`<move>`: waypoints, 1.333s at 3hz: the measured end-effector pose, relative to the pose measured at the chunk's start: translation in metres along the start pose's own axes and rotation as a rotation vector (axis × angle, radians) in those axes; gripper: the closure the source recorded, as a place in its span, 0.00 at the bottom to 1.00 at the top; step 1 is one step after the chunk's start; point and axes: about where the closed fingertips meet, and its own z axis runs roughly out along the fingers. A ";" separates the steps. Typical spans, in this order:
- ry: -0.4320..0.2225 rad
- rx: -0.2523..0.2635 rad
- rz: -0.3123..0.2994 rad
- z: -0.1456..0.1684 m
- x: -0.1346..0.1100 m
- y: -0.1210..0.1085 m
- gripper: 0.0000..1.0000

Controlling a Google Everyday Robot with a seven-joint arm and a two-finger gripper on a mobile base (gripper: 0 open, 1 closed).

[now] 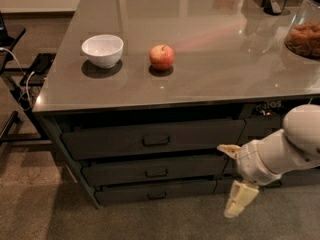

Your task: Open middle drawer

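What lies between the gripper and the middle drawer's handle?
Camera view: only the middle drawer's bare front, between its handle and the gripper at its right.

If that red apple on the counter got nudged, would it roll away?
Probably: the apple is round and the counter looks smooth and glossy. Its shiny skin may be slippery to pinch. The gripper hangs open below, by the middle drawer, away from the apple.

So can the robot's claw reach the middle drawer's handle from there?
Probably yes. The claw hangs open just right of the middle drawer, and nothing stands between it and the small black handle at the drawer's centre.
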 end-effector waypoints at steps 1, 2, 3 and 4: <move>-0.036 0.071 -0.014 0.040 0.011 -0.016 0.00; -0.037 0.152 -0.023 0.076 0.027 -0.032 0.00; 0.006 0.225 -0.014 0.101 0.042 -0.048 0.00; 0.046 0.266 0.043 0.119 0.052 -0.065 0.00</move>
